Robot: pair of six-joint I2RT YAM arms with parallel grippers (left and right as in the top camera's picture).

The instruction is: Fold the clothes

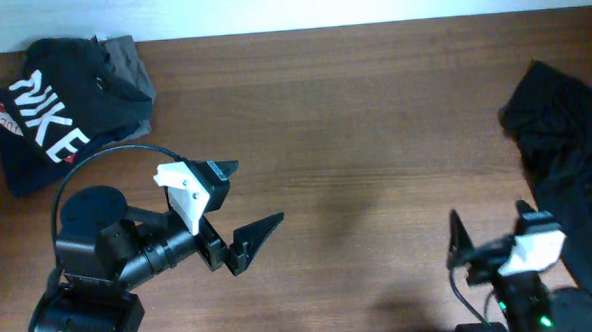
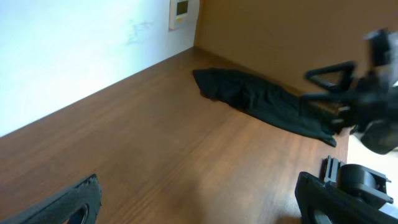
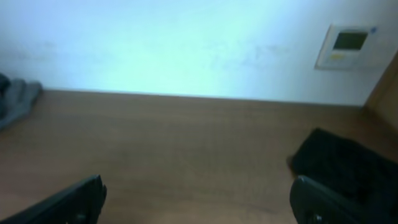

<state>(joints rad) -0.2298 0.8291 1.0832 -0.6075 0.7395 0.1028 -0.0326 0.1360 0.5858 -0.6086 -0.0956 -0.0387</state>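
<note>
Overhead: on a wooden table (image 1: 353, 103), a pile topped by a black NIKE T-shirt (image 1: 49, 117) sits in the top left corner, and a loose black garment (image 1: 571, 164) lies at the right edge. The left gripper (image 1: 255, 195) and right gripper (image 1: 489, 223) are both spread wide and empty. Left wrist: the loose black garment lies ahead, untouched. Right wrist: the jaws are wide and empty, with grey cloth (image 3: 15, 102) at far left

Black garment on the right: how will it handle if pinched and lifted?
Probably floppy: the black garment lies crumpled in soft folds, so it would likely drape from one pinch. Seems thin, so likely light. Pushed, it may bunch on the wooden table.
</note>
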